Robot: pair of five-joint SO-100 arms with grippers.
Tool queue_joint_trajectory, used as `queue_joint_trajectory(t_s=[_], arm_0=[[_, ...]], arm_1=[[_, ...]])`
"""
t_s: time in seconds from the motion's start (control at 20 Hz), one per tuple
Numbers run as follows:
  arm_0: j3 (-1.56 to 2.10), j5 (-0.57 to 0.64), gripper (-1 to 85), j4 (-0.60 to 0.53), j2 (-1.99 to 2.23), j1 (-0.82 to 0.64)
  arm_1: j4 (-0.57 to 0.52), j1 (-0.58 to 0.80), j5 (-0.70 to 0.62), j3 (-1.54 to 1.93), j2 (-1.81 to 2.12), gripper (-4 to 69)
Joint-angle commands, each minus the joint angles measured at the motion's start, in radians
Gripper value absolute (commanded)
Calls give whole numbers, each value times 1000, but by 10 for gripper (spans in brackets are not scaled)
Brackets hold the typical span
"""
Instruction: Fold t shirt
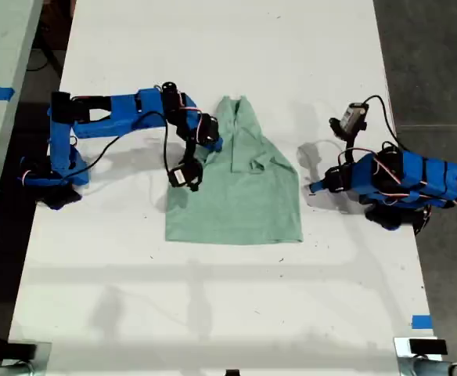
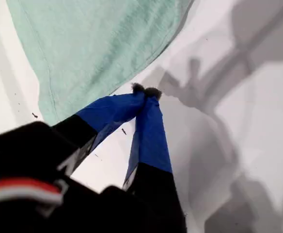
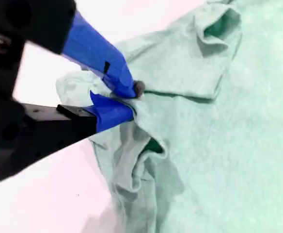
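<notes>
The t shirt (image 1: 244, 188) is seen near the middle of the white table (image 1: 213, 313) in the exterior view, lying between the two blue arms. It is partly folded: its long axis runs up and down that view, with a narrow bunched end pointing toward the view's top and the straight hem lying across toward the bottom. One sleeve (image 1: 253, 164) is turned in over the body.

At the exterior view's left, an arm is stretched out to the shirt's near edge. My second gripper (image 3: 127, 99) is the one at this edge: in the second wrist view its blue jaws are pinched together on a gathered fold of the mint cloth, which is bunched and wrinkled around them.

At the exterior view's right, the other arm is drawn back and sits apart from the shirt. My first gripper (image 2: 145, 91) is shown in the first wrist view with its tips meeting, nothing between them, held above bare table just beside a corner of the shirt (image 2: 98, 48).
</notes>
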Motion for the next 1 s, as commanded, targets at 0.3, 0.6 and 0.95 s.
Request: queue_joint_trajectory(t_s=[0.3,0.6,0.95], arm_0=[[-84,-11,269,138,215,-41],[807,-281,2,29,1187,-140],[2069,-445,-2,-367,2292,-80]], arm_1=[[-11,-3,-15,52,11,-16],[-11,-5,-15,52,11,-16],[-11,3,-9,54,9,-16]])
